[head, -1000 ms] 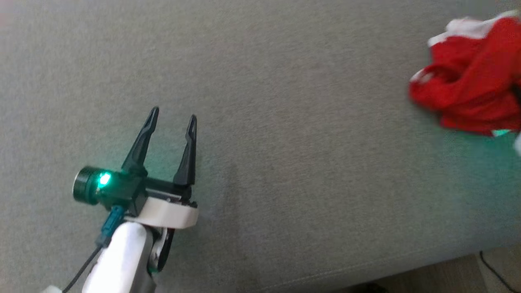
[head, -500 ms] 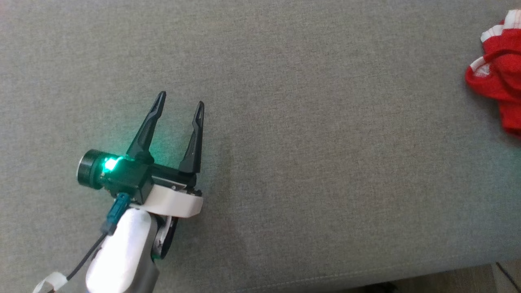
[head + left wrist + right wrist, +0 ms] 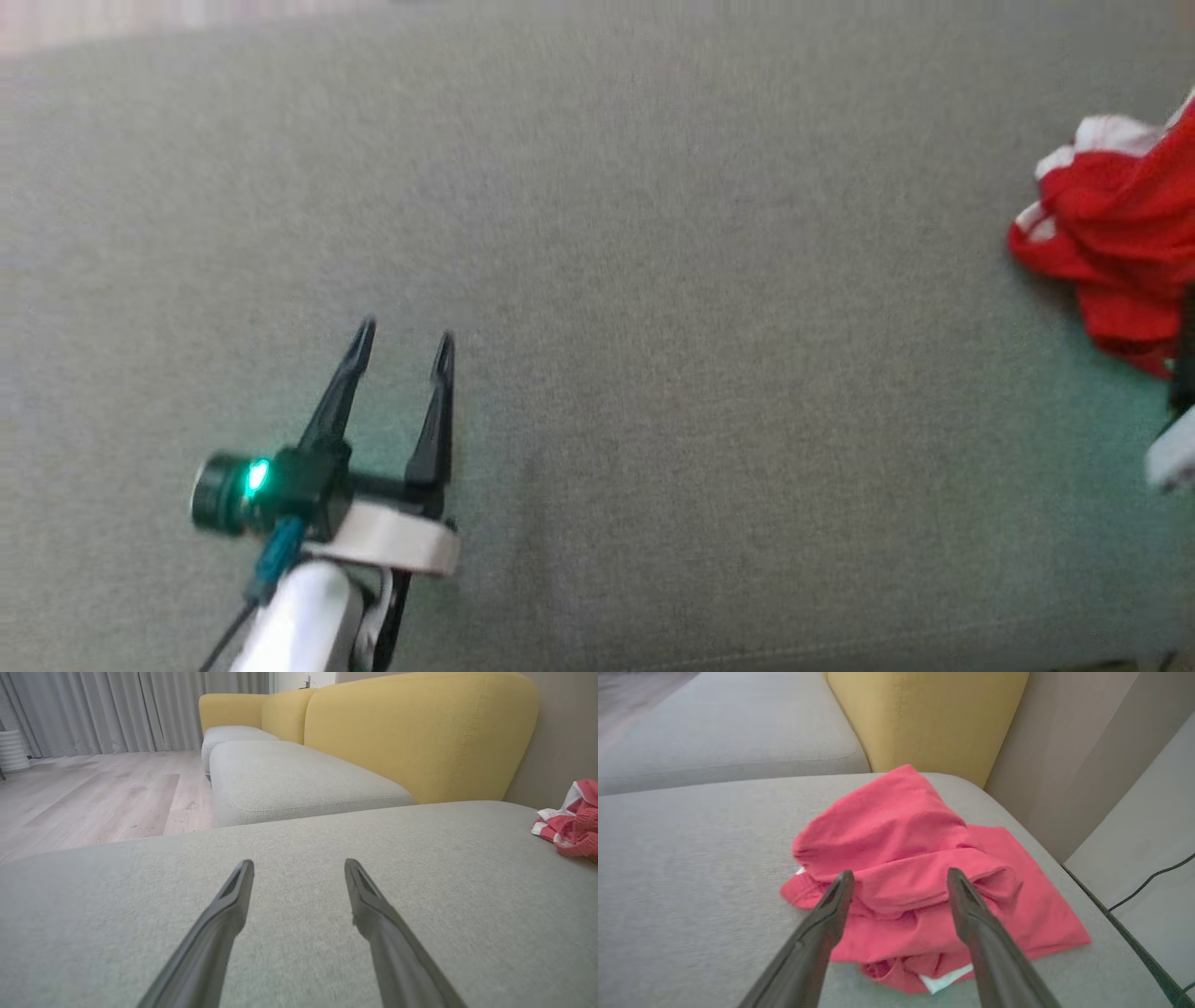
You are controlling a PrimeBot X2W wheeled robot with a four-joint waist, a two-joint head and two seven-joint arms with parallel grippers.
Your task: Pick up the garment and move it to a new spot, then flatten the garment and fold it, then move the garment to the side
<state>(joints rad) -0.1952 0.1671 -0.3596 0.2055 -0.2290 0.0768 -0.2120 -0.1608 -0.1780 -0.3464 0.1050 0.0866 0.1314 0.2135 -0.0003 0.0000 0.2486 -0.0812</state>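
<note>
The grey seat cushion (image 3: 653,280) is framed differently than a second ago because the head camera has shifted. The crumpled red garment (image 3: 896,830) still lies at the cushion's right end, near a yellow backrest (image 3: 924,718). The right gripper (image 3: 899,872) is poised over it, fingers spread and gripping nothing. The left gripper (image 3: 405,329), at the near left, is likewise released and points across bare cushion, well apart from the garment.

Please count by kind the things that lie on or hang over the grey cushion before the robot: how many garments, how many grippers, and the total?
Garment: 1, the crumpled red garment
Grippers: 2, the left gripper and the right gripper, both open
Total: 3
</note>
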